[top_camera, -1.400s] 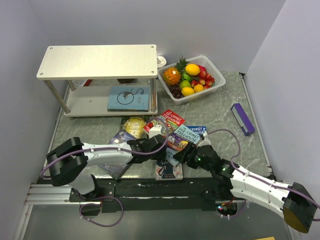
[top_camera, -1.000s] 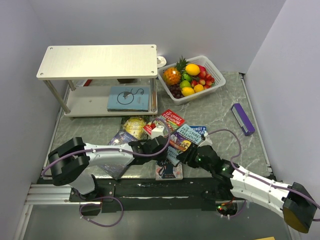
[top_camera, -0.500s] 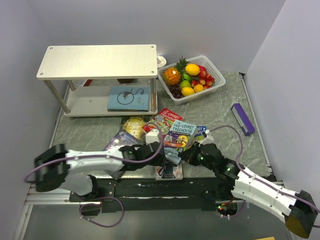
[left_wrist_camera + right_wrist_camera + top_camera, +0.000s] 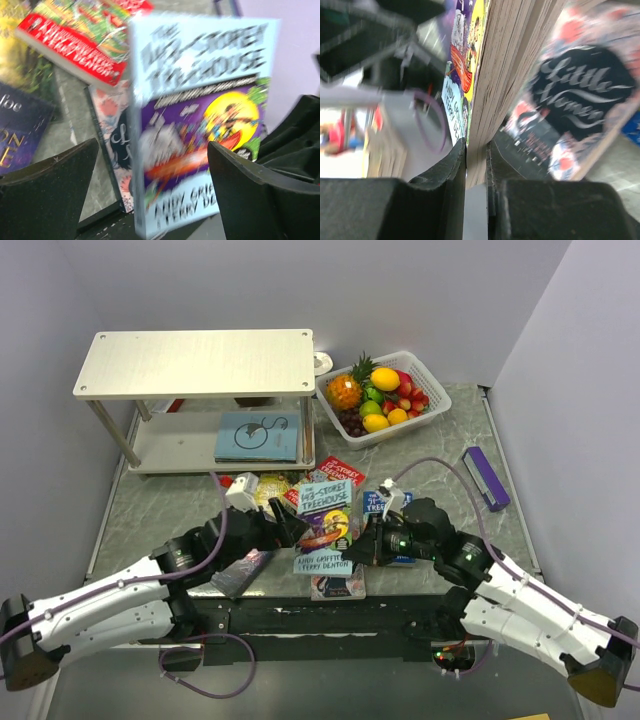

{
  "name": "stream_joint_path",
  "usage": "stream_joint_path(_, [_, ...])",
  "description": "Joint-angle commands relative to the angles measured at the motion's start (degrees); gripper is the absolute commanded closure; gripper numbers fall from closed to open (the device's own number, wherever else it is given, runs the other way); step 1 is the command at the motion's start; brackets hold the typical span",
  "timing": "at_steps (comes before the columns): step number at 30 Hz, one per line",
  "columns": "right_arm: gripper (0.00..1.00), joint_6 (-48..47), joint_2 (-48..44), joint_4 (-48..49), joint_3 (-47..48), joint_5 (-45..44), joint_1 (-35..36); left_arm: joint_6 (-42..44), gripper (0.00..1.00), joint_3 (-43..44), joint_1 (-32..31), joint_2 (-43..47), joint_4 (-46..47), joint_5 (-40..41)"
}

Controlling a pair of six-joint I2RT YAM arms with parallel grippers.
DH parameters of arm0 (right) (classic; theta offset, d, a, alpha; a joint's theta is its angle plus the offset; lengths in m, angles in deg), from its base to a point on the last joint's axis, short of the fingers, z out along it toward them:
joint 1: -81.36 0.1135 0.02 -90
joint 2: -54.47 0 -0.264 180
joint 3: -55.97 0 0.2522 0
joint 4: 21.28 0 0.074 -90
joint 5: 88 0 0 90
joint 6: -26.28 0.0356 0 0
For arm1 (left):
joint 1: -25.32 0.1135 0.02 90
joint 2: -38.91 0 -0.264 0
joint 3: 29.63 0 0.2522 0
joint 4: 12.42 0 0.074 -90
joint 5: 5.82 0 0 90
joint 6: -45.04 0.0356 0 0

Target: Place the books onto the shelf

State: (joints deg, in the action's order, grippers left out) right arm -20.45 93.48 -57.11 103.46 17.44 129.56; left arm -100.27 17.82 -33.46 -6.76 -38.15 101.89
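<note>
**Item:** pale-blue Treehouse book (image 4: 323,520), frame centre, held upright off the worktop (image 4: 440,455).
- R pincer (image 4: 476,156): nearly closed, nipping the bk's page edge.
- L pincer (image 4: 154,145): spread wide, jaws either side of the cover, gripping nothing.
- Shelf (image 4: 195,362), upper left: 1 pale book (image 4: 257,435) on the lower tier, so that one is done.
- Outstanding: held bk plus several flat at centre, incl. Little Women (image 4: 580,95) and red Treehouse (image 4: 85,45).
- Arms: both stretched low, converging mid-frame.

pale lilac walls (image 4: 420,290) around a grey marbled tabletop (image 4: 445,455)
</note>
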Motion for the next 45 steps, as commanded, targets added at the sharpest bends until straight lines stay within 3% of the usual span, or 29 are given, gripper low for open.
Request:
stream_joint_path(1, [1.0,-5.73,2.48,2.73,8.27,14.59,-0.65,5.64,0.04,0.58,2.44,4.62,6.08,-8.38])
stream_joint_path(11, [1.0,-7.41,4.85,4.31,12.67,28.05,-5.13,8.91,0.03,2.87,7.54,7.26,0.72,-14.63])
stream_joint_path(15, [1.0,-6.97,5.64,6.06,12.76,33.67,-7.07,8.64,0.01,0.68,8.42,9.19,3.43,-18.14])
stream_joint_path(18, [1.0,-6.09,6.7,7.91,12.41,37.19,-7.77,8.81,0.22,-1.52,8.95,10.77,8.78,-23.84])
stream_joint_path(19, [1.0,-5.83,6.96,8.52,12.32,38.16,-8.3,8.9,0.36,-2.22,9.21,11.04,10.28,-25.61])
stream_joint_path(21, [1.0,-5.56,7.66,9.14,12.49,39.48,-8.48,9.08,0.47,-2.75,9.3,11.56,14.31,-28.6])
stream_joint_path(26, [1.0,-6.52,9.07,8.53,14.42,42.21,-9.01,9.78,0.85,-2.93,9.74,11.31,19.52,-39.32])
stream_joint_path(27, [1.0,-6.7,9.16,8.44,14.78,42.3,-9.09,9.96,0.99,-2.76,9.74,11.04,19.87,-40.03])
stream_joint_path(30, [1.0,-7.49,9.25,7.39,16.36,41.69,-9.62,10.31,0.99,-1.27,9.74,11.13,20.23,-40.83])
stream_joint_path(32, [0.59,-9.24,8.46,5.38,18.19,37.33,-9.62,10.48,0.99,-0.21,9.74,11.91,19.27,-38.73])
stream_joint_path(33, [0.32,-10.82,8.28,2.93,19.6,33.9,-9.62,10.57,0.99,1.1,9.83,12.18,18.65,-37.24])
stream_joint_path(34, [0.24,-12.31,7.41,-3.1,21.01,29.25,-9.62,10.57,0.99,1.9,9.74,12.44,17.78,-35.57])
stream_joint_path(35, [0.17,-13.29,6.71,-5.07,23.28,17.81,-9.71,10.66,0.99,2.95,9.92,12.97,16.29,-31.21])
stream_joint_path(36, [0.05,-12.86,5.74,-6.05,23.57,13.6,-9.62,10.66,0.99,5.57,10.09,12.97,15.32,-28.81])
stream_joint_path(39, [0.0,-12.42,1.87,-9.05,24.45,-2.93,-9.62,11.19,0.99,13.81,10.36,11.4,10.4,-17.56])
stream_joint_path(45, [0.0,-12.15,-3.23,-4.92,22.43,-12.71,-9.62,13.73,0.99,34.2,10.97,2.18,6.69,11.05])
